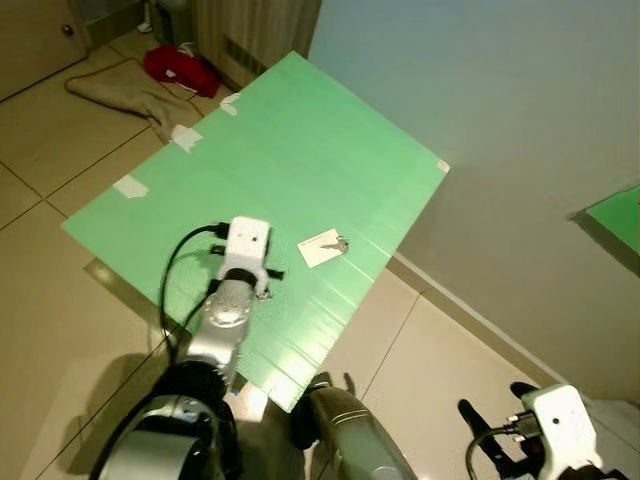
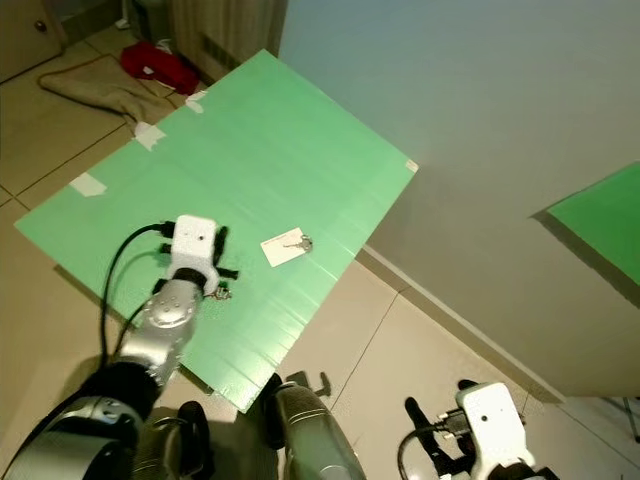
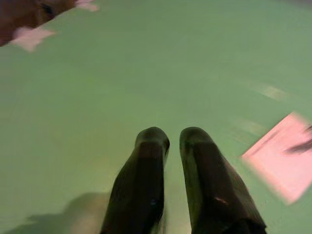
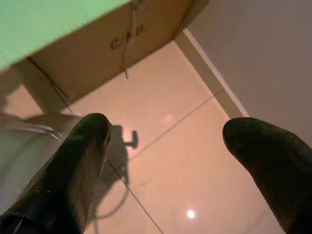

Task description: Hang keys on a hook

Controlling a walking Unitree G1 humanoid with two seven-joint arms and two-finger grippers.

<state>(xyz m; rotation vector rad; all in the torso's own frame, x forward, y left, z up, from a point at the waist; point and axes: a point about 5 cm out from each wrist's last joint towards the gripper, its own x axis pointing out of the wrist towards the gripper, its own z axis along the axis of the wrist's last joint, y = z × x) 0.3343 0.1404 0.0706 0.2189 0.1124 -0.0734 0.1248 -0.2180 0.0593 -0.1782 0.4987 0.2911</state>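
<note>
step: reaching phase, keys not yet picked up, nothing hanging anywhere yet
left gripper [image 3: 165,141]: hovering low over the green board [image 1: 300,130], fingers [image 3: 151,146] together or nearly so, only a thin gap between them, nothing held
keys [image 1: 341,243]: lying flat on the board, on top of a white tag [image 1: 319,248] and partly over its edge, near the board's wall-side edge, toward the near corner; the tag is showing pinkish in the left wrist view, off to one side of the fingers, not between them
next move (judgement): left gripper needing to spread its fingers, shift sideways toward the wall-side edge and come down over the keys; flat thin metal on a flat board, so the pinch is likely going to be fiddly, maybe easier via the tag or ring
hook: cannot find one in these views, so the target is looking like something to search for after the grab
right gripper [image 4: 165,141]: hanging low beside the body over the tiled floor [image 1: 60,180], fingers wide apart, empty, idle
board support: a cardboard box [image 4: 112,46] is sitting under the green board
around: red cloth [image 1: 180,68] and a beige cloth [image 1: 120,92] lying on the floor past the board's far corner, pale tape patches [image 1: 130,186] along the board's left edge, grey wall [image 1: 500,120] right next to the board
in the way: nothing lying between gripper and keys; the wall being close to that edge might be crowding the arm
</note>
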